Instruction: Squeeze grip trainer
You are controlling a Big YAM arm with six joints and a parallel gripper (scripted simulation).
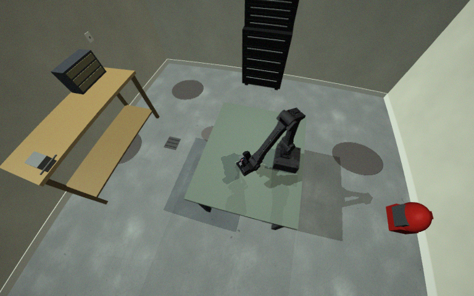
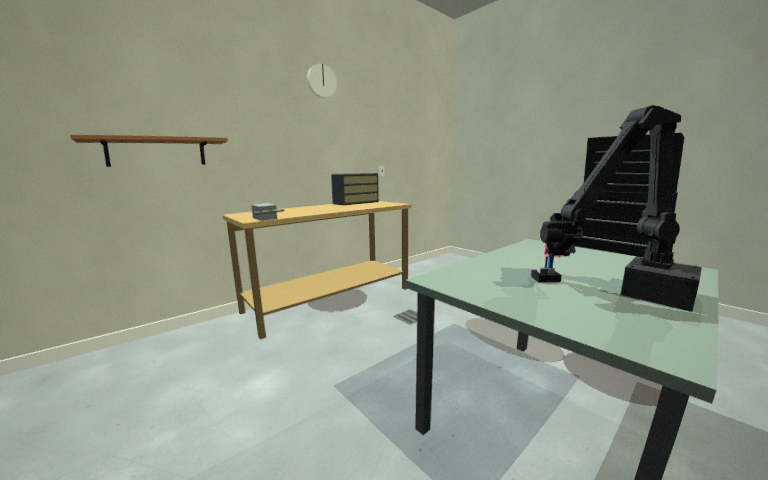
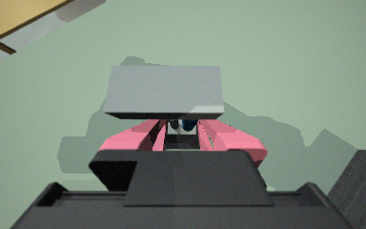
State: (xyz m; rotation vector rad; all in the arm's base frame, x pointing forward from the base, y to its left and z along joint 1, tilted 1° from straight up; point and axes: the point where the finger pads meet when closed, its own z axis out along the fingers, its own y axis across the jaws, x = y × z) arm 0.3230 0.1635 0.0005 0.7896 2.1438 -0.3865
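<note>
The grip trainer [image 2: 549, 266] stands upright on the green table [image 2: 583, 305], on a small black base. My gripper [image 2: 550, 255] reaches down over it with pink fingers closed around both bars. In the wrist view the pink fingers press from both sides on the thin grey bar and the blue foam bar [image 3: 188, 124], which sit close together. A grey block [image 3: 164, 92], the trainer's top, lies just beyond the fingers. From above, the gripper [image 1: 241, 162] and the trainer are too small to tell apart.
The arm's black base [image 2: 659, 283] stands on the table to the right of the trainer. A wooden workbench [image 2: 317, 249] with a small drawer box stands off to the left. A black drawer cabinet [image 1: 267, 41] is behind the table. A red object [image 1: 408, 217] lies on the floor.
</note>
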